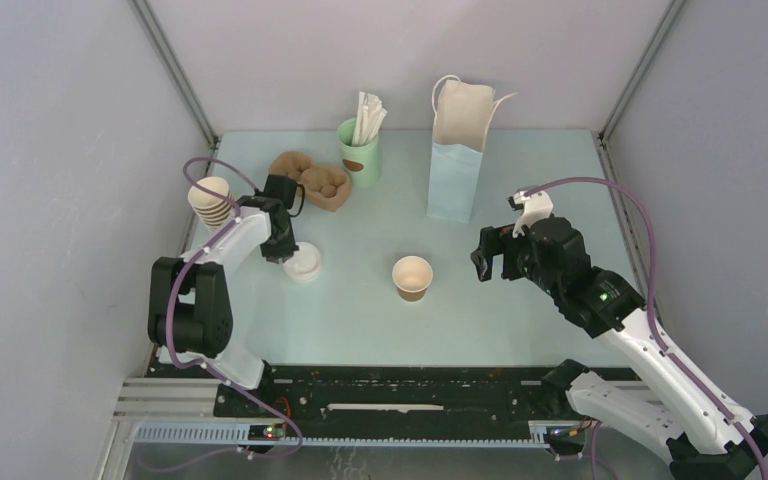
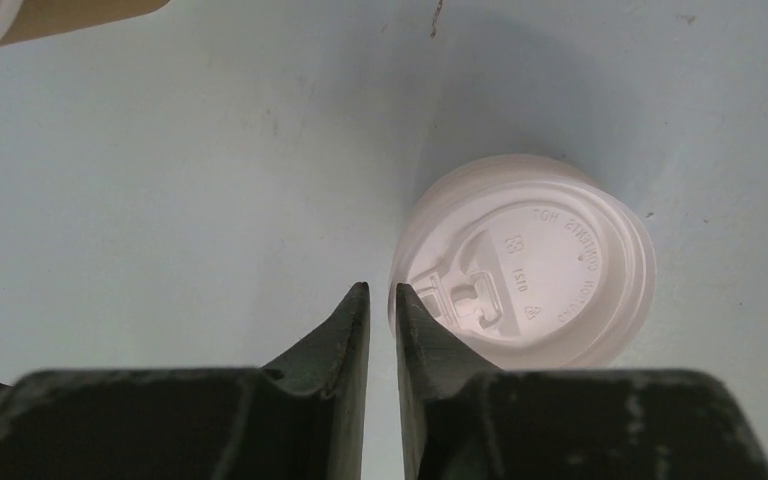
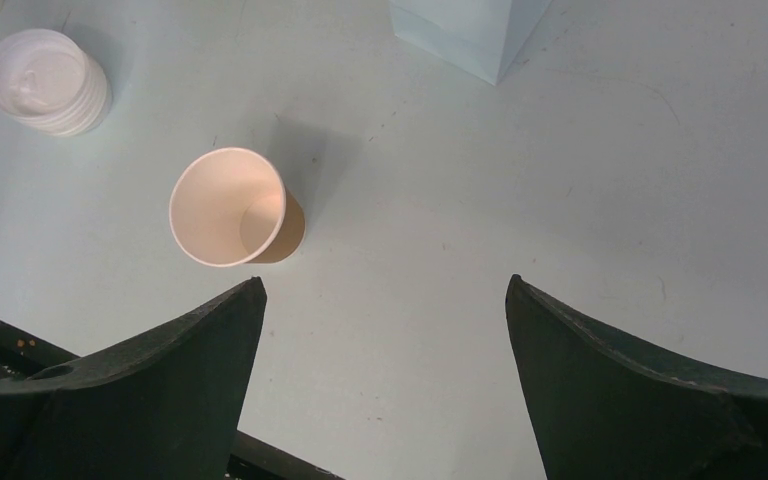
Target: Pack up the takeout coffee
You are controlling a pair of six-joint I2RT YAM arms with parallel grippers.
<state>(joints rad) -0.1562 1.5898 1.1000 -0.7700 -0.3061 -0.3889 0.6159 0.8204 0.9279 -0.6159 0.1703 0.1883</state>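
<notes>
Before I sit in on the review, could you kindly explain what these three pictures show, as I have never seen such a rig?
Two robot arms are bolted at the table's near edge. One picture looks down from above; the other two come from cameras on each wrist. On the table stand an open, lidless brown paper cup, a stack of white lids, nested brown cups, a green cup of white sticks, a brown cup carrier and a tall paper bag. The left fingers are almost shut beside the lids; the right fingers, wide open, hover near the cup. Neither seems to hold anything.
</notes>
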